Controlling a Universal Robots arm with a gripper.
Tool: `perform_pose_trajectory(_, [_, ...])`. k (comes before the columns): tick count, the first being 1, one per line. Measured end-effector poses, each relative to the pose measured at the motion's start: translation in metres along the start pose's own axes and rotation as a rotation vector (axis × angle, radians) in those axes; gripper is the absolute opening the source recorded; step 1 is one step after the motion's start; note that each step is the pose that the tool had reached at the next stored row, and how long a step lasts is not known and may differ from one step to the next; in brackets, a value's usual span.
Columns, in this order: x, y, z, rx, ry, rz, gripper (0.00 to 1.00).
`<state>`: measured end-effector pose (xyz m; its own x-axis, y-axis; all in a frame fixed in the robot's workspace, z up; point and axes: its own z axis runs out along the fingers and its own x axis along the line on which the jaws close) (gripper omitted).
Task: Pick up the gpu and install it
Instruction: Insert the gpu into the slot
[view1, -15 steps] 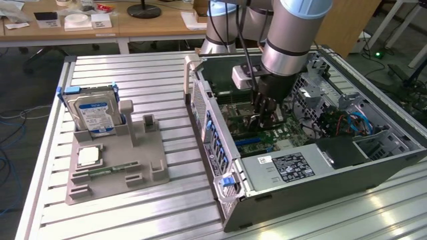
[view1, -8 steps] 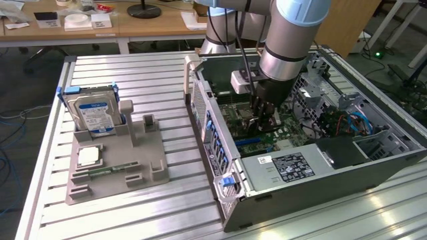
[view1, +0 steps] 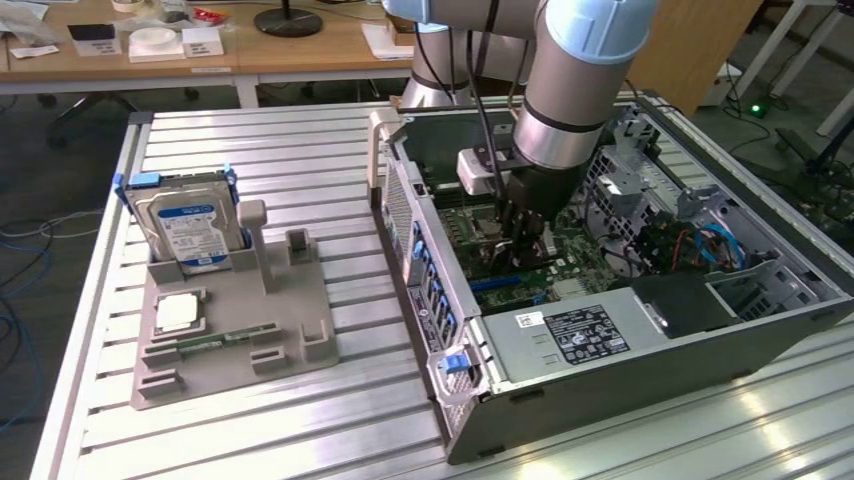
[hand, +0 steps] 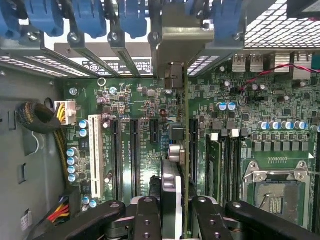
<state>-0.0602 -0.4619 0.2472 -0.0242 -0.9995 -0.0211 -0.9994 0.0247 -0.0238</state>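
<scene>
The gpu appears edge-on in the wrist view, standing upright over the green motherboard between the long black expansion slots. Its grey metal bracket sits against the case's rear slot openings. My gripper is shut on the card, with a black finger on either side of it. In the exterior view my gripper reaches down inside the open computer case, low over the motherboard.
On the exterior view's left, a grey fixture holds a silver hard drive, a processor and a green memory stick. A labelled power supply fills the case's near corner. A white slot and the processor socket flank the card.
</scene>
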Motion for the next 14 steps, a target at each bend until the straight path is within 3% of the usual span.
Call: perform_pose_trajectory(14, [0.0001, 0.0021, 0.0046, 0.0001, -0.0003, 0.000, 0.28])
